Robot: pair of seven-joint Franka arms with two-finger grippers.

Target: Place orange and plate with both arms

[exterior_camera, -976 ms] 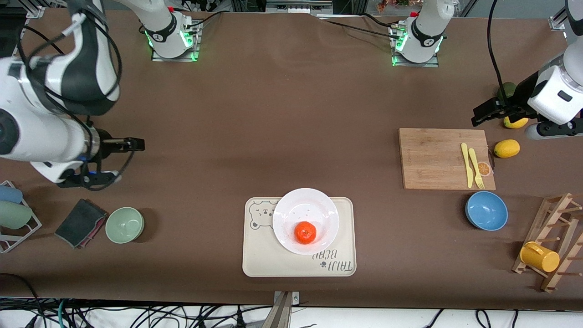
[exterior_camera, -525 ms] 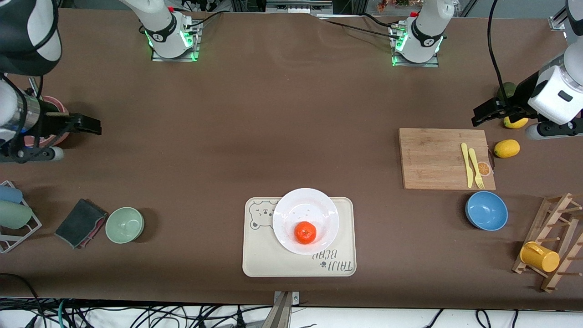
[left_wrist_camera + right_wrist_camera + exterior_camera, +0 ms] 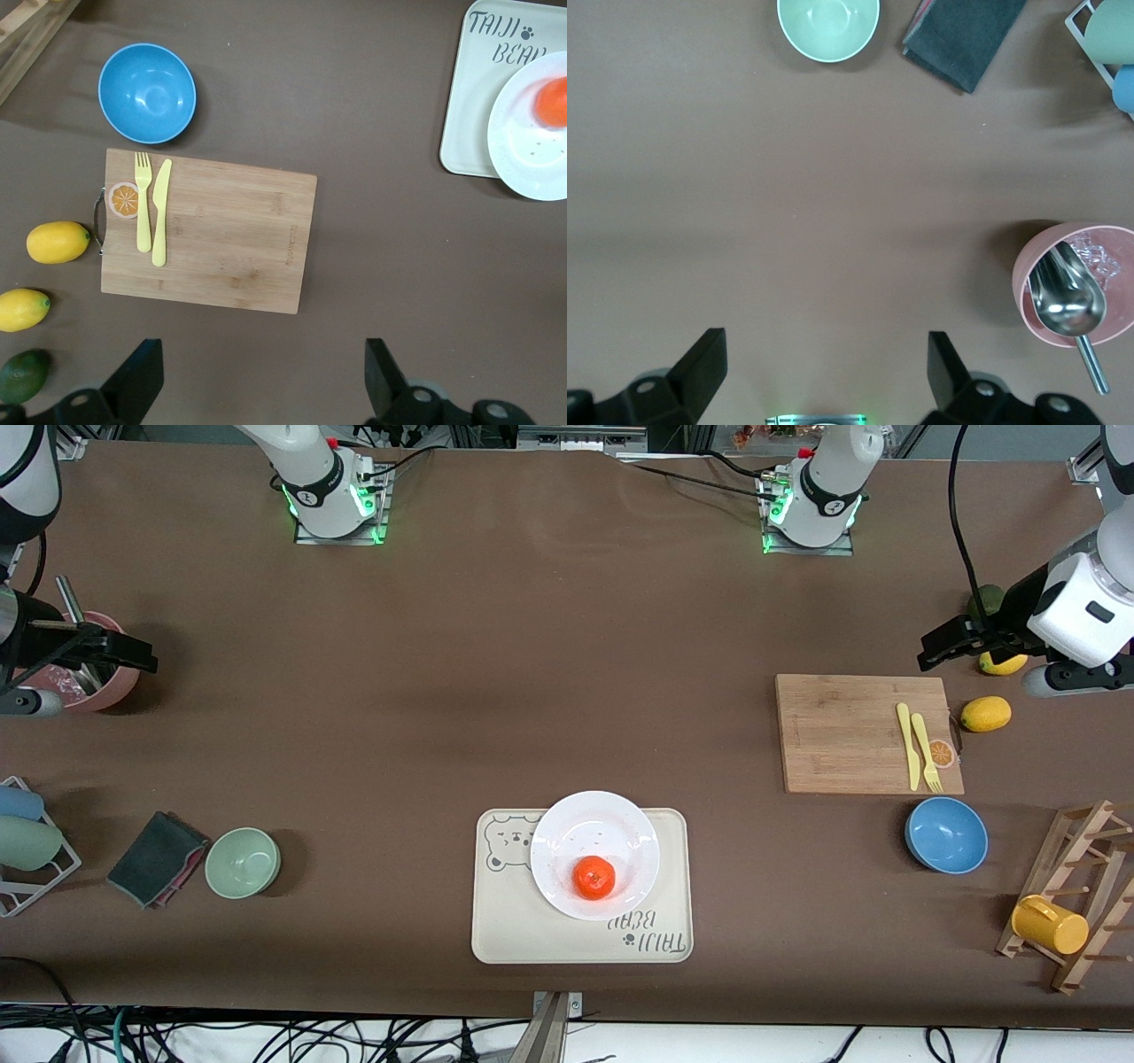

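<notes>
The orange [image 3: 594, 877] lies in the white plate [image 3: 585, 824], on the side nearer the front camera. The plate rests on a cream bear-printed tray [image 3: 505, 921] near the table's front edge. The left wrist view also catches the orange [image 3: 554, 99], the plate [image 3: 523, 159] and the tray [image 3: 465, 97] at its edge. My left gripper [image 3: 928, 654] hangs open and empty at the left arm's end, over bare table beside the cutting board [image 3: 261, 376]. My right gripper [image 3: 142, 662] is open and empty at the right arm's end, above bare table [image 3: 824, 367].
A cutting board [image 3: 842, 731] carries a yellow knife and fork [image 3: 917, 748], with lemons [image 3: 985, 714] and a blue bowl [image 3: 946, 834] close by. A pink cup with a scoop [image 3: 97, 682], green bowl [image 3: 242, 861] and dark cloth [image 3: 158, 857] sit on the right arm's side of the table. A wooden rack holds a yellow mug [image 3: 1050, 924].
The right arm has swung out toward its end of the table and away from the front camera, uncovering the pink cup. The left arm, orange and plate have not moved.
</notes>
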